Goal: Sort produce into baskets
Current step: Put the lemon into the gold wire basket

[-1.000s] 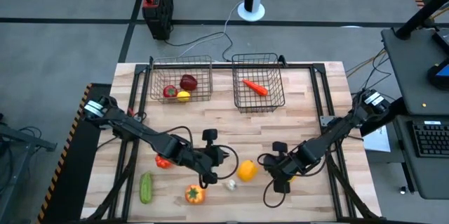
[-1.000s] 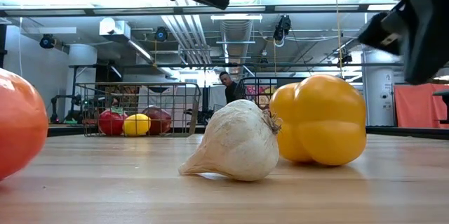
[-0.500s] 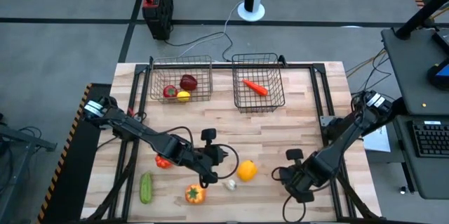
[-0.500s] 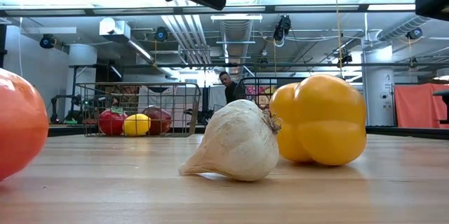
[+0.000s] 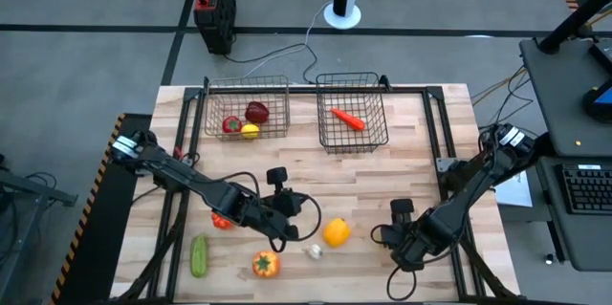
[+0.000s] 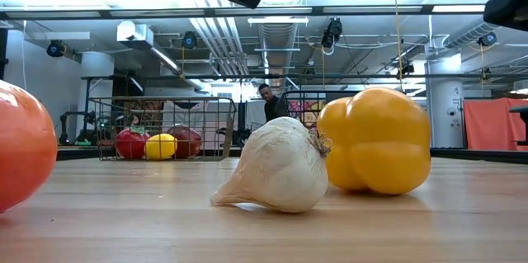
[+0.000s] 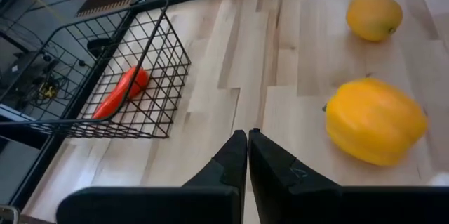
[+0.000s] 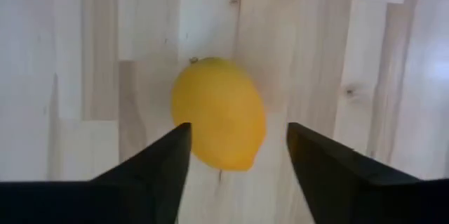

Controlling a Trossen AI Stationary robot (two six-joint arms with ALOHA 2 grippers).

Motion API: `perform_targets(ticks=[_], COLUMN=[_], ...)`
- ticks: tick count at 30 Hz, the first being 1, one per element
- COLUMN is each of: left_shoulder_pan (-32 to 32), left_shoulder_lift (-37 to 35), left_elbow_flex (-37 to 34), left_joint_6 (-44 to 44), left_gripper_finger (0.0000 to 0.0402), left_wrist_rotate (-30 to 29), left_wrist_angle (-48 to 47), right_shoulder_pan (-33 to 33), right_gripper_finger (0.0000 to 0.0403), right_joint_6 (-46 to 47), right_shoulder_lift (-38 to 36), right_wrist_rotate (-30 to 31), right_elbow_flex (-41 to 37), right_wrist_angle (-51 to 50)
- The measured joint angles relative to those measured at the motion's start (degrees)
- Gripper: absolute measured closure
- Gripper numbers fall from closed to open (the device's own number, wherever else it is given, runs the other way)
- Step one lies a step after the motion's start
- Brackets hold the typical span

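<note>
My right gripper hangs open over a yellow lemon lying on the table near its right front. One finger stands on each side of the lemon, above it and clear of it. My left gripper is shut with nothing in it, above the table beside a yellow pepper. White garlic lies near that pepper. The left basket holds a dark red apple, a red piece and a lemon. In the right basket lies a carrot.
An orange pepper, a green cucumber and a red tomato lie on the near left of the table. Both baskets stand side by side at the far edge. Bare wood lies between the baskets and the arms.
My right gripper has moved toward the table's right edge and now stands over the lemon. My left gripper has shifted a little toward the far left. The produce has stayed in place.
</note>
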Motion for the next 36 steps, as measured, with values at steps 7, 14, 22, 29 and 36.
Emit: perform_targets(ticks=[7,14,22,29,36], left_shoulder_pan=[0.0,0.0,0.0,0.0,0.0], left_shoulder_lift=[-0.3,-0.3,-0.3,-0.3,-0.3], left_elbow_flex=[0.0,0.0,0.0,0.0,0.0], left_joint_6=[-2.1,-2.5,-2.5,-2.5,-2.5], left_gripper_finger=[0.0375,0.0317,0.0273,0.0261,0.0261], left_wrist_rotate=[0.0,0.0,0.0,0.0,0.0], left_wrist_angle=[-1.6,-1.7,-1.7,-1.7,-1.7], right_shoulder_pan=[0.0,0.0,0.0,-0.2,-0.4], right_gripper_finger=[0.0102,0.0081,0.009,0.0109,0.0102], right_joint_6=[0.2,0.7,0.1,0.0,2.9], right_shoulder_lift=[0.0,0.1,0.3,0.2,0.0], right_wrist_rotate=[0.3,-0.4,-2.8,-2.6,-0.2], right_elbow_flex=[-2.3,-6.1,-9.5,-10.2,-13.4], right_wrist_angle=[3.8,7.7,12.5,14.2,18.5])
